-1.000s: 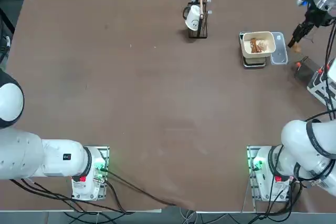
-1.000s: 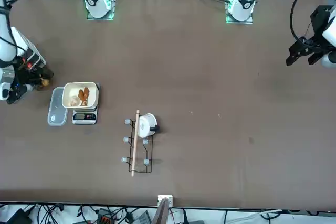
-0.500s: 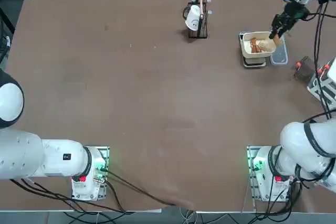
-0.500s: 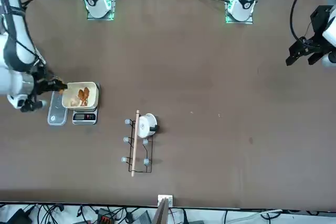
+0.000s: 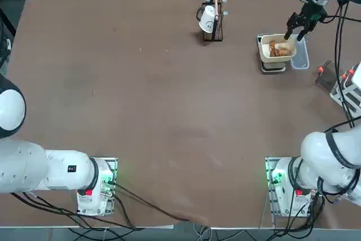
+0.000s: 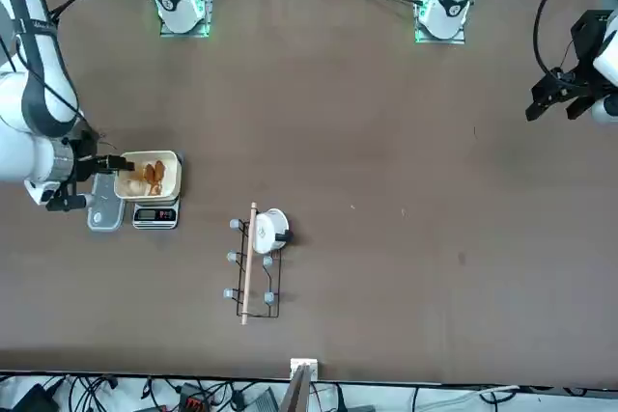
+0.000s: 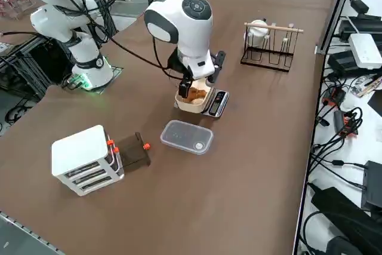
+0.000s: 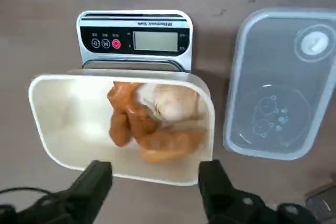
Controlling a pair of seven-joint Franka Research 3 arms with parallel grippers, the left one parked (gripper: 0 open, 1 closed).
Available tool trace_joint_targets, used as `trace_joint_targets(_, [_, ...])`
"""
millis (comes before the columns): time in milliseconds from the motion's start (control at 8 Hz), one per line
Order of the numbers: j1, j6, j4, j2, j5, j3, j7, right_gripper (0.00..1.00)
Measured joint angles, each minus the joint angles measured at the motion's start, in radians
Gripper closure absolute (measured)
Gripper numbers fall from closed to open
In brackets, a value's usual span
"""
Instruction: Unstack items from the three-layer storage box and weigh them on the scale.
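Observation:
My right gripper (image 8: 155, 181) hangs open just above the near rim of the cream bowl (image 8: 55, 109), with nothing between its fingers. The bowl sits on the small silver scale (image 8: 134, 39) and holds the items (image 8: 152, 124), reddish-brown and pale beige lumps piled together. From overhead the gripper (image 5: 295, 28) is at the bowl's far right corner, over the items (image 5: 276, 48). The white three-layer storage box (image 7: 83, 158) stands apart near the table's right edge, also seen as the box (image 5: 347, 91). One dark drawer (image 7: 133, 150) with orange spots lies pulled out beside it.
A clear plastic lid (image 7: 187, 137) lies flat next to the scale, between it and the storage box. A black wire rack with a white cup (image 5: 212, 18) stands left of the scale at the table's far side. Cables and devices crowd the far table edge.
My right gripper swung from beside the storage box to above the bowl, carrying a small orange-brown lump. Its fingers then spread, and the lump is out of them.

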Motion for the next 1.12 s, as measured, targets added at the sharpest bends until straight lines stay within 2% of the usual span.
trace_joint_targets(250, [-0.047,-0.035,0.006,-0.02,-0.163,-0.014,-0.238,0.16])
trace_joint_targets(500, [-0.118,-0.046,0.004,-0.021,-0.227,-0.02,-0.487,0.6])
trace_joint_targets(750, [-0.135,-0.048,-0.018,-0.019,-0.302,-0.02,-0.624,0.98])
trace_joint_targets(875, [-0.136,-0.021,-0.048,-0.018,-0.324,-0.02,-0.641,0.98])
trace_joint_targets(1125, [-0.168,0.178,-0.176,-0.012,-0.339,-0.021,-0.642,0.98])
